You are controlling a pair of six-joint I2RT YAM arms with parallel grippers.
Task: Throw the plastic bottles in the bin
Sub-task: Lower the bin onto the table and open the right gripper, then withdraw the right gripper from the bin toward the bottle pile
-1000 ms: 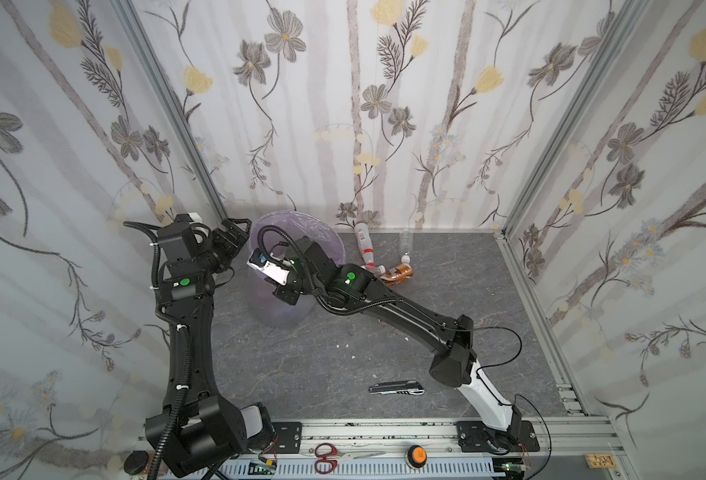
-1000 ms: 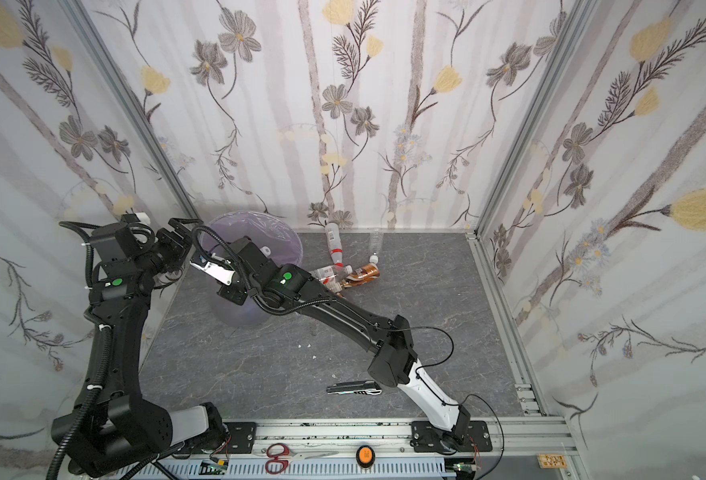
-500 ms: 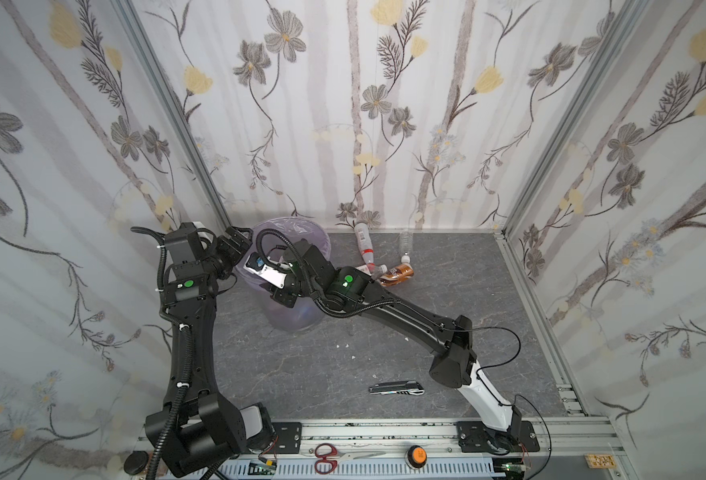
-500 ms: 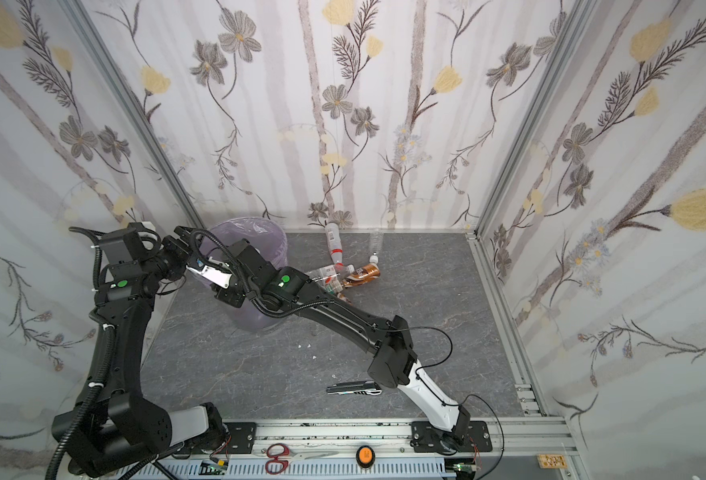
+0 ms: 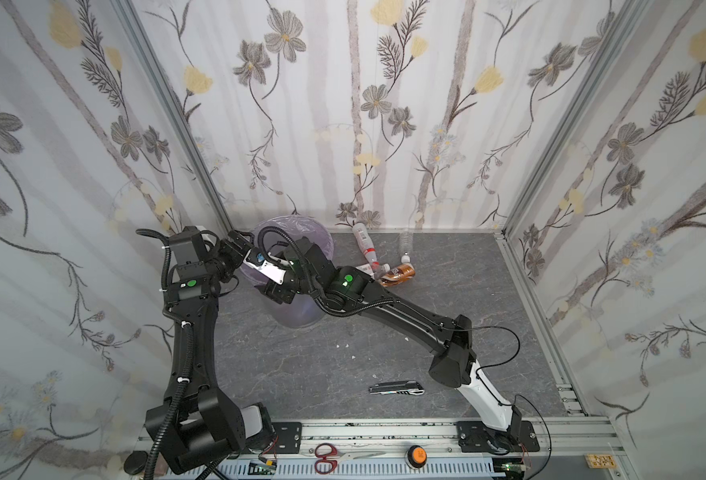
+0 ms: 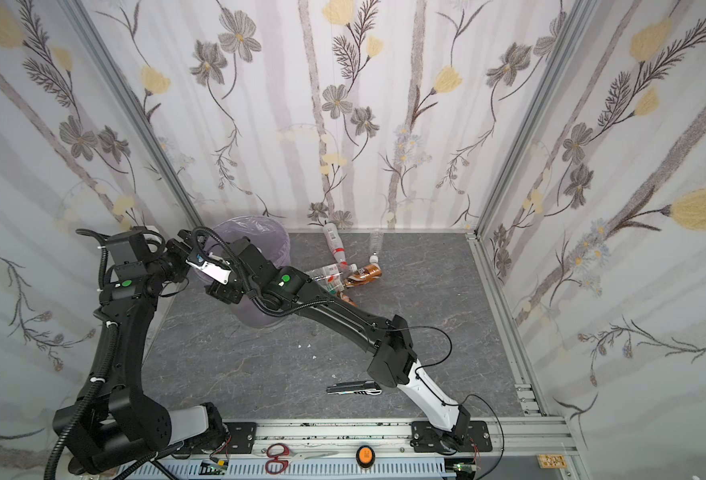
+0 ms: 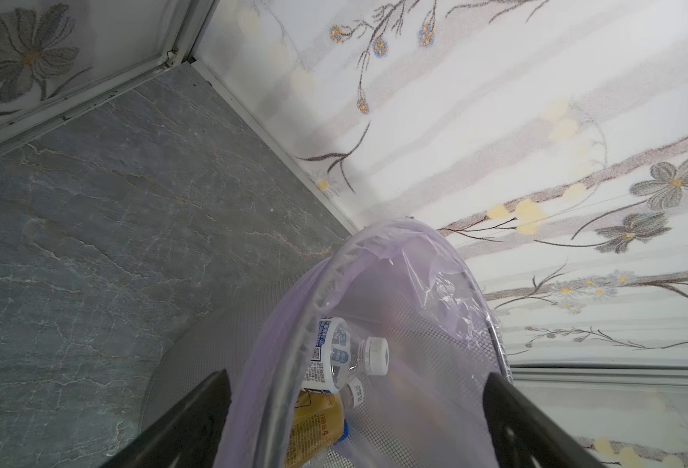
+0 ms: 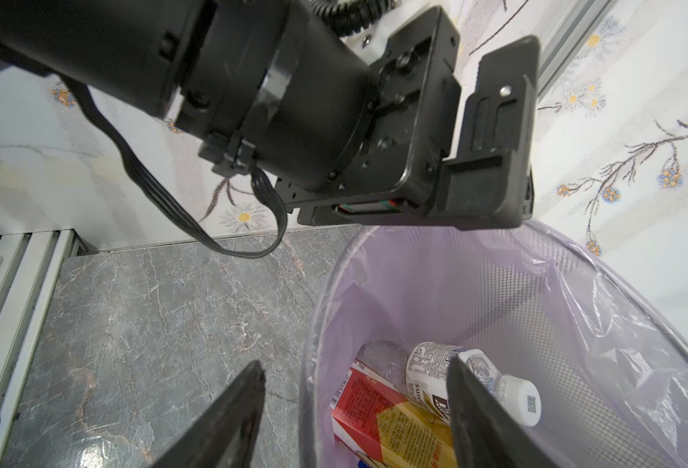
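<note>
Hovering over the back left corner of the grey marbled surface (image 5: 343, 357), your right gripper (image 8: 354, 364) is holding its two dark fingers well apart with nothing between them. One finger is hanging over the bare surface just outside the rim, and the other is hanging over the mouth of the round mesh bin lined with a pale lavender plastic bag (image 8: 601, 291). In both top views you are seeing that bin (image 5: 301, 313) (image 6: 260, 318) standing close to the back edge, with both wrists crowding above it. Your left gripper (image 7: 356, 375) is likewise standing wide open and gripping nothing, and the bin's mouth is showing between its fingers. Inside the bag, a clear plastic bottle with a white cap and a white printed label (image 8: 476, 381) is lying on top of a red-and-yellow labelled bottle (image 8: 379, 409). Outside the bin, several bottles are lying along the back edge near its middle: a clear bottle with a white label and a red band (image 5: 364, 245), a plain clear bottle (image 5: 405, 245) beside it, and a brown bottle with an orange label (image 5: 399, 272) touching a small heap of crushed clear ones (image 5: 374, 270). A grey folding utility knife (image 5: 397, 388) is lying well apart from them, toward the front edge.
</note>
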